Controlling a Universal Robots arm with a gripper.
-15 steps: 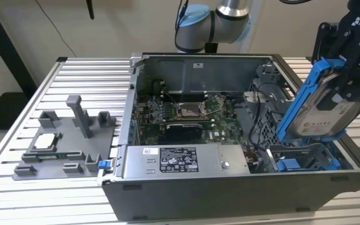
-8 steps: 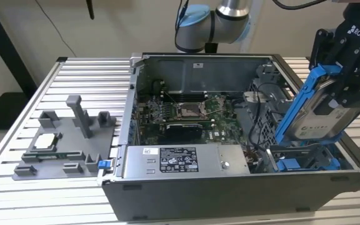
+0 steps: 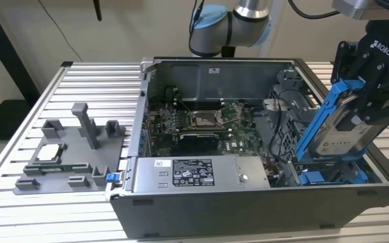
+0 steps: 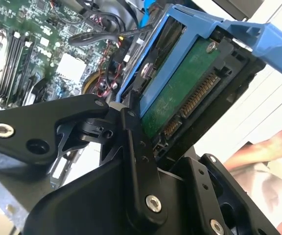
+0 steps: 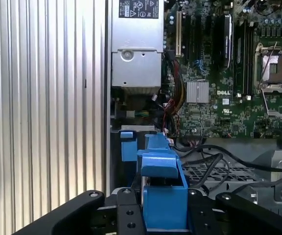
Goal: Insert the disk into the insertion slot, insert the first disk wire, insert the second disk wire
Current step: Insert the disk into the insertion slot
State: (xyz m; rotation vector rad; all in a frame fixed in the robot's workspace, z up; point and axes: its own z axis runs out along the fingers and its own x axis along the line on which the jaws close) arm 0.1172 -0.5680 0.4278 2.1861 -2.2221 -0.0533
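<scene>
Exterior view: gripper clamped on the disk. The disk is tilted, its lower end over the slot at the exterior view's right of the computer case. Whether disk and slot touch is hidden.

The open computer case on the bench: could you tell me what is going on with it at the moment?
The robot arm's end effector is clamped on the hard drive in its blue frame, holding it tilted over the drive cage at the exterior view's right of the computer case. The drive's lower end points into the cage, but it is not seated yet, and its connector has no wire plugged in.
</scene>
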